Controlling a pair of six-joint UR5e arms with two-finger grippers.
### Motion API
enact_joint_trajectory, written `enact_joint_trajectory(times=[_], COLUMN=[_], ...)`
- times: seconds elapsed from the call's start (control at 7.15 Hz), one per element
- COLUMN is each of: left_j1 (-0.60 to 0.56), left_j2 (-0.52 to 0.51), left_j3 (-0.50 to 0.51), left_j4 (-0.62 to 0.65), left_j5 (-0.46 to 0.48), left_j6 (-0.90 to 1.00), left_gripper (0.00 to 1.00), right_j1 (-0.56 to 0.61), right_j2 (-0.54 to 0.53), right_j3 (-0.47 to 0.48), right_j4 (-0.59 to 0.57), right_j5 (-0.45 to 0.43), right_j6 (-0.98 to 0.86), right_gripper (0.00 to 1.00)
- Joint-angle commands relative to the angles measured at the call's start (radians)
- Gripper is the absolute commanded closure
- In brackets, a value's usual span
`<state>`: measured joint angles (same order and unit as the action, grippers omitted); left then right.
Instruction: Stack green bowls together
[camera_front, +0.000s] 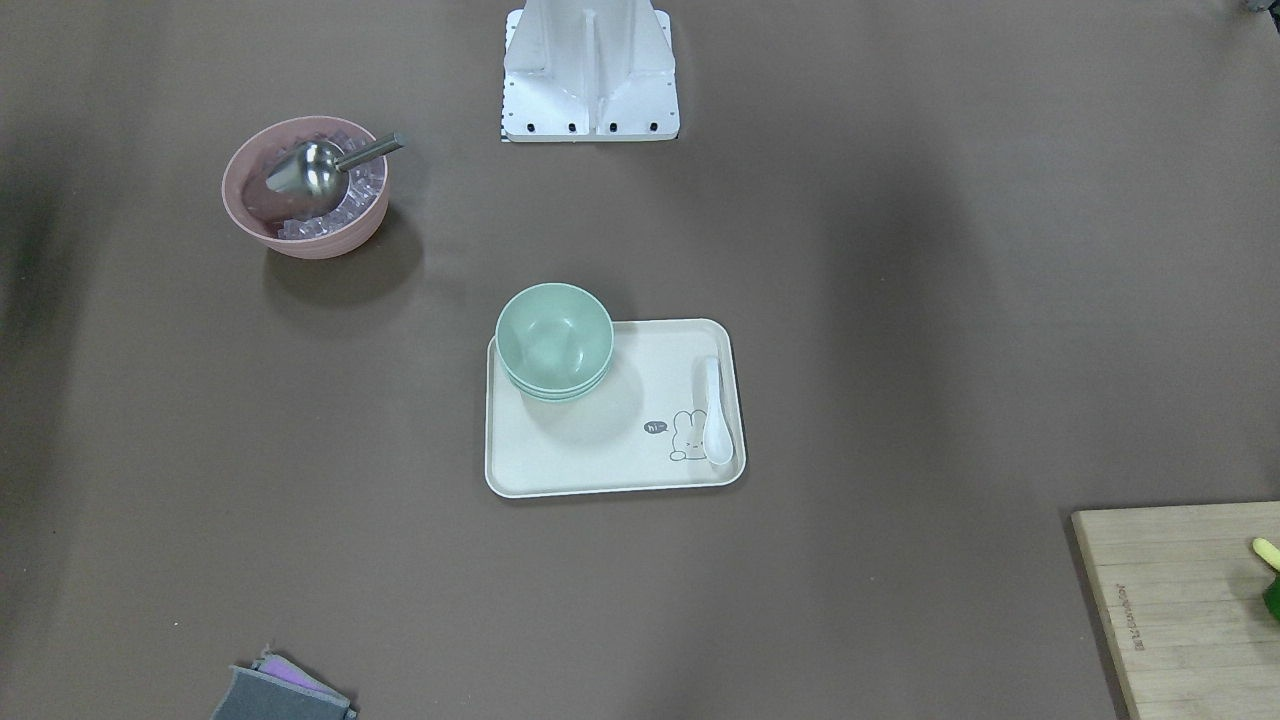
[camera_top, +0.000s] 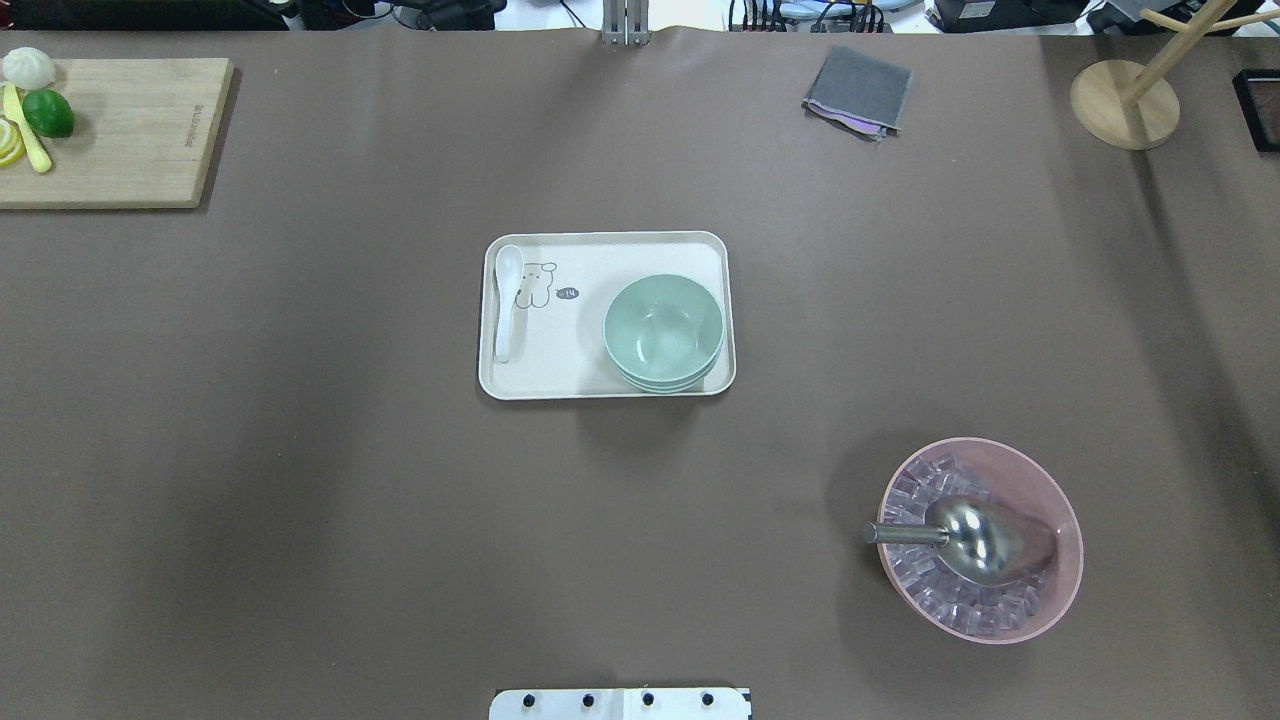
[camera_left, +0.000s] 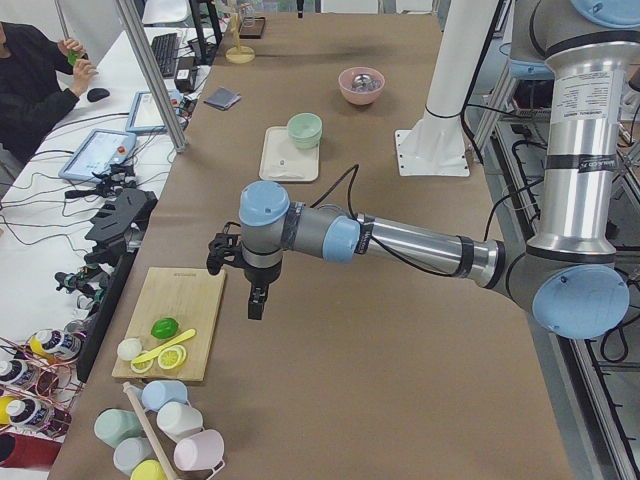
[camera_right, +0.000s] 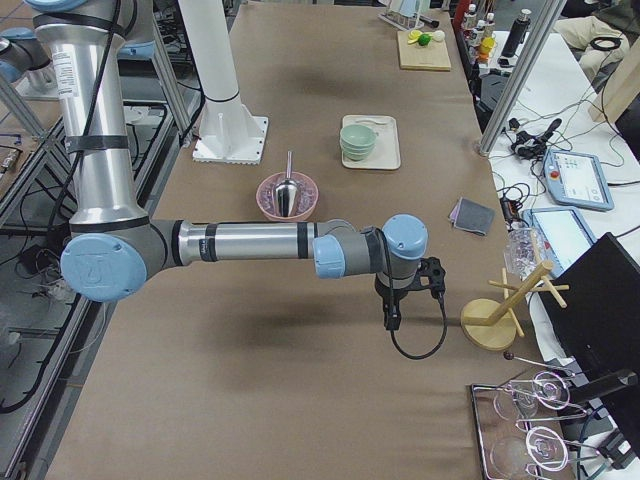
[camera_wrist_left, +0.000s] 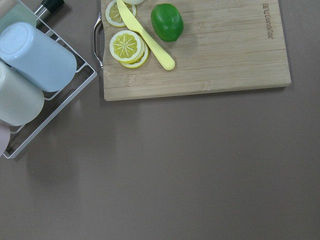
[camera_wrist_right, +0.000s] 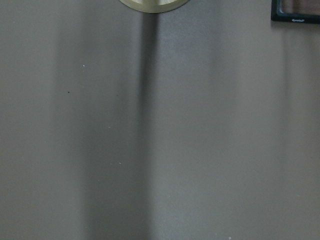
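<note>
Bowls: I am seeing the green bowls (camera_front: 554, 335) nested as one stack with three rims showing. They are standing on the cream tray (camera_front: 600, 455), in its corner toward the robot's base and right side. The top one is facing up and looks empty.
Tray: a white spoon (camera_front: 714, 412) is lying along the opposite short edge, well apart from the stack.
Left arm: the left pincer (camera_left: 256, 310) is hanging over the brown surface (camera_front: 900, 350) just beside the cutting board (camera_wrist_left: 225, 65), far from the tray. It is showing only in a side view, so I cannot tell whether its fingers are apart or together.
Right arm: the right pincer (camera_right: 389, 320) is hanging near the wooden stand (camera_right: 490, 325), also far from the tray. Its fingers cannot be read either.
Status: I am judging the stacking finished, with both arms parked wide.
Handling: I am expecting light, stiff plastic with a matte skin, so not very slippery and not fragile. If a regrasp is needed, I am planning to pinch the top rim with one finger inside the wall and one outside.
Caution: nested bowls may be sticking together, so a lift could bring up one or all three.
Bystander: the pink bowl (camera_front: 305, 240) with ice and a metal scoop (camera_front: 310, 168) is sitting well apart.
</note>
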<state>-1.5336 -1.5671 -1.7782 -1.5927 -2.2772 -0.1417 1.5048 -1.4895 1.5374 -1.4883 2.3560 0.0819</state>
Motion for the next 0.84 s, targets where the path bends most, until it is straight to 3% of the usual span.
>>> enact_joint_trajectory(times=[0.0,0.28,0.7], left_j1=[-0.029,-0.031,-0.028], left_j2=[-0.027,-0.032,-0.022], left_j3=[-0.009,0.005,0.100], left_j4=[0.130,0.194,0.082], left_j5=[-0.005,-0.005,-0.008], left_j6=[0.001,0.002,0.001], left_gripper=[0.02,0.02,0.02], right_j1=[0.050,0.060,0.074], right_j2=[-0.003,-0.015,-0.048], right_j3=[0.007,0.068,0.085], right_j4=[-0.132,-0.237,-0.237], right_j5=[-0.013,-0.012,0.000], right_j6=[-0.130,-0.133,-0.131], right_gripper=[0.00,0.00,0.00])
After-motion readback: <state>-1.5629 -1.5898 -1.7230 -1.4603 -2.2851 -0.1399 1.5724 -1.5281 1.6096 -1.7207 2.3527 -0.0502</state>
